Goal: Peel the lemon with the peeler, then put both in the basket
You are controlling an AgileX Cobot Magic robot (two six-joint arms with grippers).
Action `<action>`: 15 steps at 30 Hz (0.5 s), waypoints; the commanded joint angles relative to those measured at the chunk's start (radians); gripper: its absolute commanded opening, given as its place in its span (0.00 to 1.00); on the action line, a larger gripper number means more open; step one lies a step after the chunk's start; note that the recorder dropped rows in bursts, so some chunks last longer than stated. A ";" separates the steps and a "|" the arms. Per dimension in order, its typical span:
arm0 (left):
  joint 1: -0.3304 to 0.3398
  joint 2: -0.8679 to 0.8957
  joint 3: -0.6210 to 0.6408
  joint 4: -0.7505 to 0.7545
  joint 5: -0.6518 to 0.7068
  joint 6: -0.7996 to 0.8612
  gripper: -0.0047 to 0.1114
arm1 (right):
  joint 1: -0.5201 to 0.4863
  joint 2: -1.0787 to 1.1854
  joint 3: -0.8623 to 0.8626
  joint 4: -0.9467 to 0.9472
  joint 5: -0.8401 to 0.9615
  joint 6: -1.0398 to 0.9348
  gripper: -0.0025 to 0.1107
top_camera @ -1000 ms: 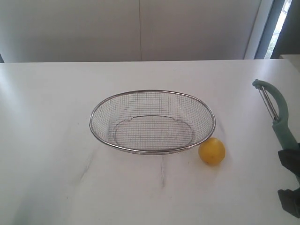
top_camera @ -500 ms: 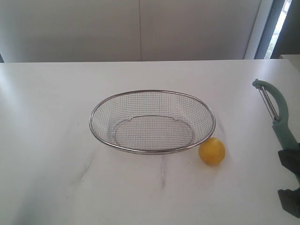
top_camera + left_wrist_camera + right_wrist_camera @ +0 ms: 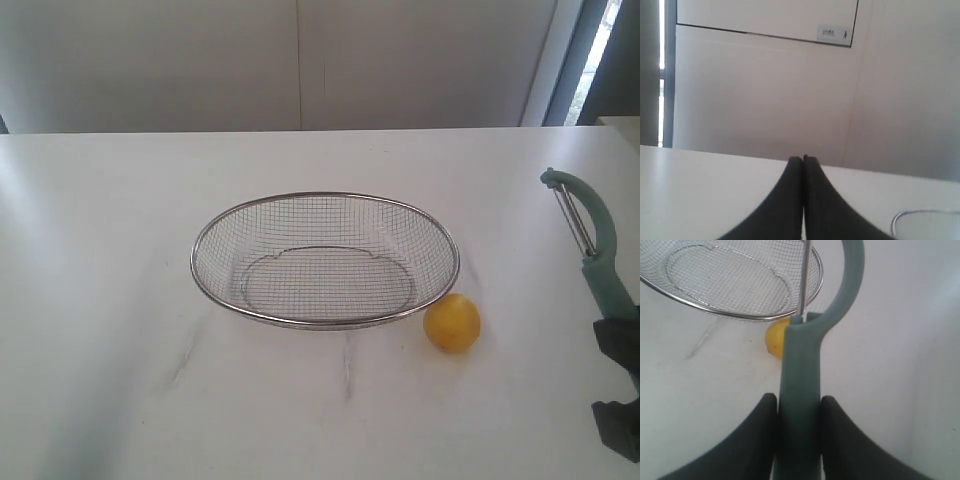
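1. The wire mesh basket [image 3: 320, 323] sits upright in the middle of the exterior view, on a white table [image 3: 110, 210].
2. The lemon [image 3: 452, 322] lies on the table to the lower right of centre, outside the basket and just beside its front right rim. Whether the two touch cannot be told.
3. The peeler [image 3: 603, 262] is at the right edge of the exterior view, apart from the lemon. Its curved teal head and metal blade point toward the upper part of the frame, and its handle runs down into the right gripper [image 3: 618, 385].
4. The right gripper is clamped on the peeler. In the right wrist view both dark fingers [image 3: 837, 425] press against the sides of the teal handle, with the lemon and basket beyond the blade.
5. The left gripper [image 3: 803, 161] does not appear in the exterior view. In the left wrist view its fingertips are pressed together with nothing between them, over the table, and a sliver of the basket's rim shows nearby.
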 commanded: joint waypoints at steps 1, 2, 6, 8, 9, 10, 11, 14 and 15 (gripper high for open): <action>-0.007 -0.002 0.003 -0.008 -0.067 -0.202 0.04 | -0.006 -0.009 0.002 -0.018 -0.015 0.004 0.02; -0.007 -0.002 0.003 -0.008 -0.072 -0.218 0.04 | -0.006 -0.009 0.002 -0.018 -0.015 0.004 0.02; -0.007 -0.002 0.003 -0.008 -0.159 -0.254 0.04 | -0.006 -0.009 0.002 -0.018 -0.015 0.004 0.02; -0.007 -0.002 0.003 -0.008 -0.267 -0.254 0.04 | -0.006 -0.009 0.002 -0.018 -0.015 0.004 0.02; -0.007 -0.002 0.003 -0.008 -0.339 -0.254 0.04 | -0.006 -0.009 0.002 -0.016 -0.015 0.006 0.02; -0.007 -0.002 0.003 -0.013 -0.404 -0.250 0.04 | -0.006 -0.009 0.002 -0.016 -0.015 0.006 0.02; -0.007 -0.002 0.003 -0.017 -0.440 -0.250 0.04 | -0.006 -0.009 0.002 -0.016 -0.015 0.008 0.02; -0.007 -0.002 -0.045 -0.043 -0.430 -0.250 0.04 | -0.006 -0.009 0.002 -0.016 -0.015 0.008 0.02; -0.007 -0.002 -0.071 -0.043 -0.416 -0.250 0.04 | -0.006 -0.009 0.002 -0.016 -0.015 0.008 0.02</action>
